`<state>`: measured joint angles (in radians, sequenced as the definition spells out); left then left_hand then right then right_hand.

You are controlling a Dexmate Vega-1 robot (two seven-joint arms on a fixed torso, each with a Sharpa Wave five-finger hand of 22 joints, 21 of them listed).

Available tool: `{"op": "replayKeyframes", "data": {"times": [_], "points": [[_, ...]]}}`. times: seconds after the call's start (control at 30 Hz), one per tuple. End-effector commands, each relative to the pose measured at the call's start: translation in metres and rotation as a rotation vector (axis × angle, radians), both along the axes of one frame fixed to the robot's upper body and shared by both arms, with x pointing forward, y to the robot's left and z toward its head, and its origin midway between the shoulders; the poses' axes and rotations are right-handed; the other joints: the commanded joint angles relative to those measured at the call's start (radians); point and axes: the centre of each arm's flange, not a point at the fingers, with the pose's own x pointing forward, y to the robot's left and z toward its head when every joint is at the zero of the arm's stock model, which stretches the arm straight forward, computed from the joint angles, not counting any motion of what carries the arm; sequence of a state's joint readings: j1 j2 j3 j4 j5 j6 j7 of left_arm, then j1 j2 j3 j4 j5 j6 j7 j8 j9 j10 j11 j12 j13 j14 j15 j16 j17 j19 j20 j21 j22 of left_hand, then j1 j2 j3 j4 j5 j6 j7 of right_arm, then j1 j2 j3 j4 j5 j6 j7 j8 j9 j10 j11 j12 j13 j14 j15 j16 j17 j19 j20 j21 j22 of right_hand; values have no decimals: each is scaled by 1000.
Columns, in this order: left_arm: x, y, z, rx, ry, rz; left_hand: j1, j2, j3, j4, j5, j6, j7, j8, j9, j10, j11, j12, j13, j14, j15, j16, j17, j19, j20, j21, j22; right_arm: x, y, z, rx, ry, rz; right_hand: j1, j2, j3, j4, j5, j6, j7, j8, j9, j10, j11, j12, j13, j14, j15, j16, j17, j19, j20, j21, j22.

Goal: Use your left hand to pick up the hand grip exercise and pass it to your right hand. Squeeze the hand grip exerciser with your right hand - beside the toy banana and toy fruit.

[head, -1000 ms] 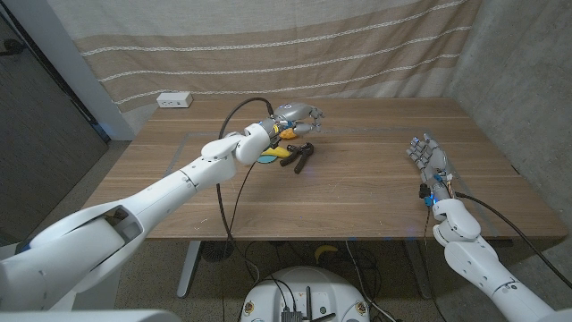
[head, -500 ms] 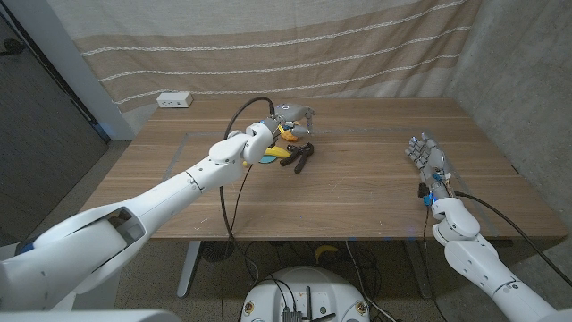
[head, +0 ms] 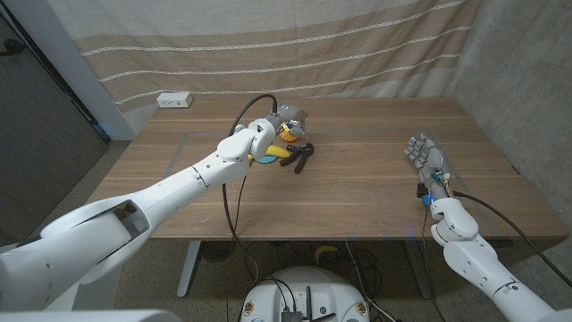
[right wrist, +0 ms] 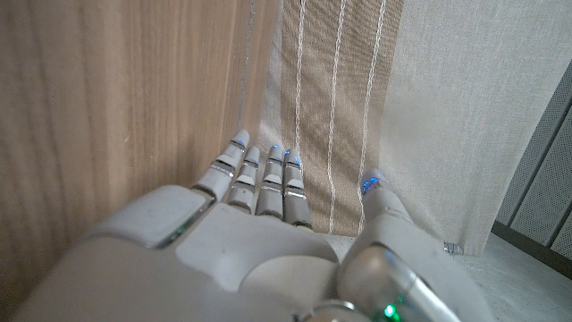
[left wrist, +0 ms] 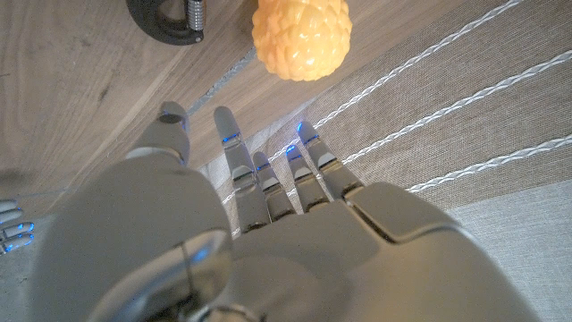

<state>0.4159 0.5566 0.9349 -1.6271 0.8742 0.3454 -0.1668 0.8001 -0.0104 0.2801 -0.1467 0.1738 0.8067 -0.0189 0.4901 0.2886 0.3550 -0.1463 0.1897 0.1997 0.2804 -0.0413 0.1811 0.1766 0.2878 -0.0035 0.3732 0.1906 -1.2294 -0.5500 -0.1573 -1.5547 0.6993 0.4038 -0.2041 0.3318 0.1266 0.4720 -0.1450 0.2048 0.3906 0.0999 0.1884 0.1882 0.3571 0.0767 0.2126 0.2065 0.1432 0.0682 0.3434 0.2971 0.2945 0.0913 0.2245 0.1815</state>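
Left hand [head: 290, 116] is stretched out over the far middle of the bench [head: 357, 197], hovering right above the little pile of stuff there. From its wrist camera the fingers [left wrist: 268, 179] are straight and spread apart with nothing in them, so it's released, not grabbing anything.

Right under and just past that hand sits the black grip exerciser [head: 302, 156], lying on the wood with its handles pointing toward the robot. In the wrist shot you can see its coiled metal spring and black loop [left wrist: 170, 20] just beyond the fingertips. Touching or nearly touching it is the toy banana [head: 279, 151], yellow, on the robot's left of the exerciser. The bumpy orange-yellow toy fruit [left wrist: 301, 36] is just beside the spring end, partly hidden under the hand in the head view. There's also a bit of something teal next to the banana, can't tell what.

Right hand [head: 425, 156] is well apart from all that, out on the right side of the bench, fingers up and spread, holding nothing.

Further back: a white power strip [head: 174, 100] by the far left edge, and a striped curtain [head: 268, 45] behind the bench.
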Motion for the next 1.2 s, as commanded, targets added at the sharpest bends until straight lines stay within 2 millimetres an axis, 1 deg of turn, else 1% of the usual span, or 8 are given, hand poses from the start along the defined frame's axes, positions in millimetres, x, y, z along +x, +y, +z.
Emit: {"op": "replayKeyframes", "data": {"times": [0.03, 0.17, 0.2, 0.33, 0.47, 0.7, 0.9, 1.2], "points": [[6, -1, -7, 76, -25, 96, 0, -8, -1, -7, 3, -30, -33, -23, -9, -13, -2, 4, -1, -7, -67, 3, 1, -7, 5, -7, 0, -2, 2, -2, 4, -8, 4, -3, 6, -6, 2, 4, 1, 2, 9, 4, 1, 7, 2, 4, 5, 4, -4, 0, 3, 3, -1, 3], [8, -2, -11, 102, -16, 112, -4, -14, -5, -7, 3, -31, -24, -27, -15, -20, -1, 3, -2, -9, -65, 3, 1, -8, 4, -9, 0, -2, 2, -2, 7, -13, 7, -6, 8, -7, 4, 3, 6, 3, 11, 4, 2, 8, 2, 4, 5, 3, -4, 1, 3, 3, -1, 3], [10, -3, -12, 126, 6, 98, -8, -16, -7, -7, 3, -22, -10, -26, -18, -21, 0, 4, -2, -11, -64, 3, 2, -9, 4, -10, 0, -2, 1, -3, 8, -13, 7, -7, 8, -8, 4, 3, 6, 3, 11, 4, 2, 8, 3, 4, 6, 3, -4, 1, 4, 4, -1, 3], [14, -4, -15, 135, 14, 101, -19, -14, -10, -1, 3, -4, 4, -25, -23, -20, 4, 7, -3, -13, -63, 5, 3, -8, 5, -12, 0, -3, 1, -4, 8, -14, 8, -9, 10, -9, 7, 2, 6, 2, 11, 4, 3, 8, 3, 4, 6, 1, -5, 2, 4, 3, -1, 3], [16, -5, -16, 128, 11, 100, -23, -12, -11, 1, 3, -5, 5, -27, -25, -19, 8, 7, -3, -12, -63, 6, 3, -8, 6, -12, 0, -4, 0, -4, 8, -13, 10, -12, 11, -10, 9, 2, 9, 2, 12, 4, 5, 10, 4, 4, 7, 0, -5, 2, 5, 4, -1, 3], [22, -8, -19, 105, -18, 91, -39, -11, -15, 7, 3, 3, 18, -32, -33, -4, 12, 15, -3, 0, -65, 11, 4, -2, 6, -12, 1, -7, -2, -7, 8, -12, 13, -16, 13, -12, 11, 1, 11, 4, 13, 4, 7, 11, 4, 5, 10, 1, -4, 3, 7, 3, -1, 4], [26, -10, -20, 96, -31, 87, -38, -8, -14, 5, 4, 4, 20, -36, -37, 2, 8, 17, -4, 4, -69, 12, 3, 2, 5, -12, 1, -8, -3, -9, 11, -11, 13, -19, 15, -14, 13, 1, 15, 5, 14, 4, 8, 12, 5, 5, 10, 2, -5, 3, 7, 4, -1, 4], [36, -14, -22, 95, -29, 92, -19, 10, 0, -5, 6, 6, 26, -46, -46, 20, -3, 23, -4, 13, -74, 13, 1, 15, 2, -10, 1, -10, -6, -11, 15, -7, 7, -25, 16, -17, 17, -1, 17, 6, 14, 4, 9, 13, 5, 5, 11, 2, -5, 5, 8, 5, -1, 4]]}}
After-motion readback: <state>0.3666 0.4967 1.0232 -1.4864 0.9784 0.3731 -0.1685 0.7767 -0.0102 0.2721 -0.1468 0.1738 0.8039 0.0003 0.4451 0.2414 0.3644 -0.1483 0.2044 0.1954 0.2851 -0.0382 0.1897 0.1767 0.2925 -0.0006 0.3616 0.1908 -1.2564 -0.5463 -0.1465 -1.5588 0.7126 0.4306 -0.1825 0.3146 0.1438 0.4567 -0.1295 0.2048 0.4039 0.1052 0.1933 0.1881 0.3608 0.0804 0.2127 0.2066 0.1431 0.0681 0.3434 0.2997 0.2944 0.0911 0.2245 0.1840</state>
